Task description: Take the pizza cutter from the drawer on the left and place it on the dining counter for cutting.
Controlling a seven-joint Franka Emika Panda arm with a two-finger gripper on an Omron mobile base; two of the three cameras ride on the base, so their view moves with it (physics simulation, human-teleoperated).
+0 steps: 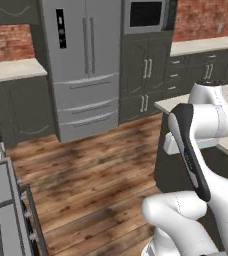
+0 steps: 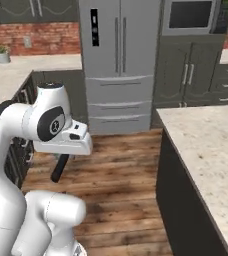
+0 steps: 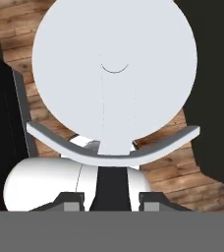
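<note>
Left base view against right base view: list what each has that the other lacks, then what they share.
Left base view: a stove with grey grates, at the lower left.
Right base view: a small potted plant on the far worktop by the brick wall.
Both: the steel fridge, the microwave built in beside it, the wooden floor, and the dining counter at the right.

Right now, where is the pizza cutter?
In the hand view, the pizza cutter sits in the shut gripper, over the wood floor, left of the dining counter.
</note>
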